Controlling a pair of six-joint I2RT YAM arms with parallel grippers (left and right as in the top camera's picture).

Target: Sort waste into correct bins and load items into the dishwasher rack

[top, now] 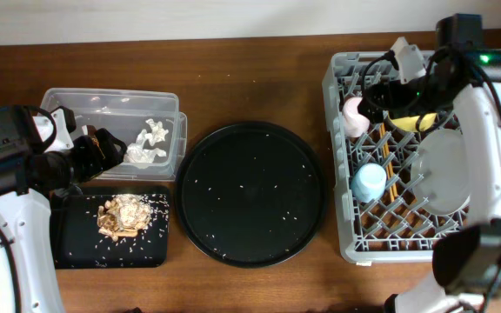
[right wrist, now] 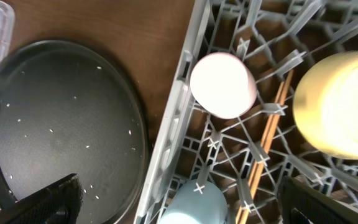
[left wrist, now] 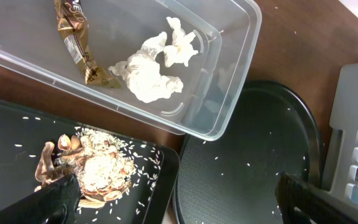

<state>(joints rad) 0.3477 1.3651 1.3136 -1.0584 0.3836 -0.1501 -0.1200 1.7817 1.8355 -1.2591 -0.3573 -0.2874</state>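
The grey dishwasher rack (top: pixel 344 156) at the right holds a pink cup (top: pixel 353 116), a blue cup (top: pixel 370 182), a yellow bowl (top: pixel 416 119), a pale grey plate (top: pixel 442 178) and chopsticks (top: pixel 392 187). The clear tub (top: pixel 111 100) holds white tissue (top: pixel 149 143) and a brown wrapper (top: pixel 104 143). The shallow black tray (top: pixel 76 243) holds tan food scraps (top: pixel 122 216). My left gripper (left wrist: pixel 179 202) is open and empty above the clear tub's front edge. My right gripper (right wrist: pixel 179 202) is open and empty above the rack's left wall, over the pink cup (right wrist: pixel 222 84) and blue cup (right wrist: pixel 194 202).
A large round black tray (top: pixel 250 193) with scattered rice grains lies in the middle between the bins and the rack. Rice grains also dot the shallow tray. The brown table runs to a pale wall at the back.
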